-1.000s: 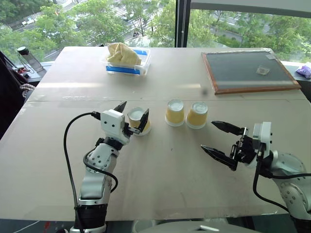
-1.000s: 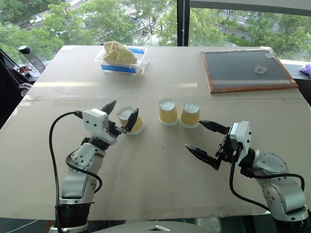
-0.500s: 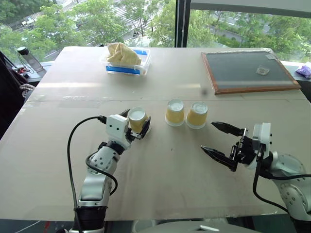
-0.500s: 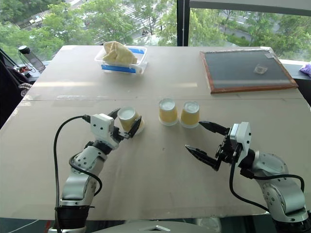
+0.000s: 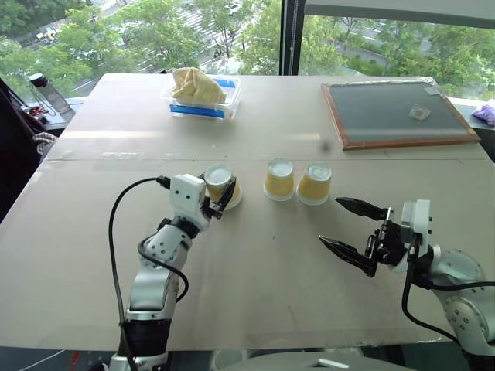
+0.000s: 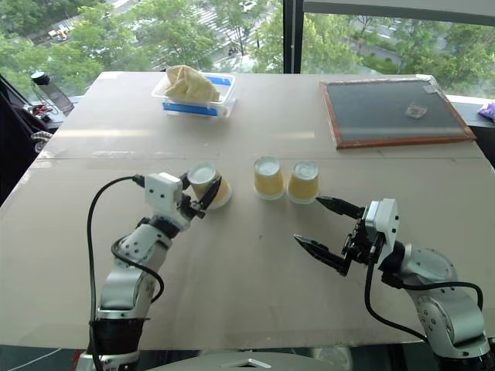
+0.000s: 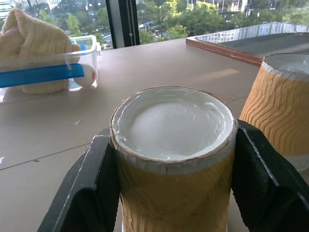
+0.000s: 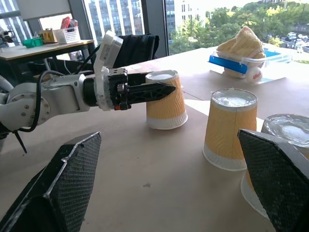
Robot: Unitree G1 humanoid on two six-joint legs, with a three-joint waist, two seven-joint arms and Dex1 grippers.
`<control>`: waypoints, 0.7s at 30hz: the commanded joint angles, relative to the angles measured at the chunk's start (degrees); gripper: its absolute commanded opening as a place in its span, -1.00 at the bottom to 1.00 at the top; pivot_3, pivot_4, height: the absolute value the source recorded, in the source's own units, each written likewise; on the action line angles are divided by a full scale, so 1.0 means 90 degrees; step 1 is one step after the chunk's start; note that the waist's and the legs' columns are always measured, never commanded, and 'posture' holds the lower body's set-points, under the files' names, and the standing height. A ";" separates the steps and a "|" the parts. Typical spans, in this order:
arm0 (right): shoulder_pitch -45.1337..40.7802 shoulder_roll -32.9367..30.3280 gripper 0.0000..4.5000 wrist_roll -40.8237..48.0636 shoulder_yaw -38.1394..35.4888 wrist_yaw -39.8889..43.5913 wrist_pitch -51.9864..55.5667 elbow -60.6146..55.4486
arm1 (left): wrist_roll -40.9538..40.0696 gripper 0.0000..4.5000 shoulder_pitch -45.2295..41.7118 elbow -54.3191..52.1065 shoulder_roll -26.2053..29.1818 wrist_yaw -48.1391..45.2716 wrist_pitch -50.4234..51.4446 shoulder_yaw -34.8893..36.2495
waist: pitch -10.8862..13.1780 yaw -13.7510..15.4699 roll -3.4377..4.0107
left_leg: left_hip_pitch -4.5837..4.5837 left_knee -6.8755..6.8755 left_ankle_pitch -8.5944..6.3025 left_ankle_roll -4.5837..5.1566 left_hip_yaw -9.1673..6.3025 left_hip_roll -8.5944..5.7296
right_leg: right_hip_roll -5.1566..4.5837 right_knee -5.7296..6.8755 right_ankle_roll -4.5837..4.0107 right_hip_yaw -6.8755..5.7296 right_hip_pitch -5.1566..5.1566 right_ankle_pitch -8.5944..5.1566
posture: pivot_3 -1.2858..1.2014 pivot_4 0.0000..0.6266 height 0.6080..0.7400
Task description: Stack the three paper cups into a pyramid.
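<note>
Closing from wide a second ago, the left end effector [image 5: 216, 199] now clamps the leftmost cup [image 5: 221, 185], upside down on the bench [image 5: 255, 286]. 2 base cups [image 5: 278, 178] [image 5: 314, 182] stand touching to its right. The right end effector [image 5: 349, 228] waits wide open, near them.

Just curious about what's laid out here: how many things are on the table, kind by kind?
Yellow paper cups: 3, all upside down
Clear plastic container holding a cloth: 1
Wood-framed chalkboard: 1
Total: 5
</note>
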 commanded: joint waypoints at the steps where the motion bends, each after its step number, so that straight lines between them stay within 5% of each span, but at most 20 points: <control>1: 0.0020 0.0167 1.00 0.0008 -0.0428 -0.0352 -0.0284 -0.0169 | -0.0604 0.08 -0.0884 -0.0502 0.0126 -0.0174 0.0838 0.0030 | 0.0000 0.0021 0.0000 | 0.0000 0.0001 0.0000 0.0000 0.0000 0.0000 | 0.0000 0.0000 0.0000 -0.0001 0.0000 0.0000 | 0.03 -0.52 1.00; 9: 0.0576 0.0687 1.00 -0.0270 -0.0906 -0.0705 -0.1188 -0.0217 | -0.1098 0.08 -0.3527 0.0603 0.0376 -0.1536 0.2164 -0.0732 | 0.0002 0.0078 -0.0002 | -0.0013 0.0003 0.0001 -0.0002 -0.0009 -0.0009 | 0.0002 0.0002 0.0000 -0.0014 0.0000 -0.0001 | 0.03 -0.52 1.00; 21: 0.1043 0.1437 1.00 -0.0018 -0.1075 -0.0953 -0.2243 -0.0664 | -0.0712 0.08 -0.4648 0.2330 0.0088 -0.2830 0.1389 -0.1291 | 0.0005 -0.0076 0.0007 | -0.0010 -0.0003 0.0001 -0.0002 -0.0004 -0.0005 | 0.0007 0.0001 0.0000 -0.0006 -0.0003 -0.0002 | 0.03 -0.52 1.00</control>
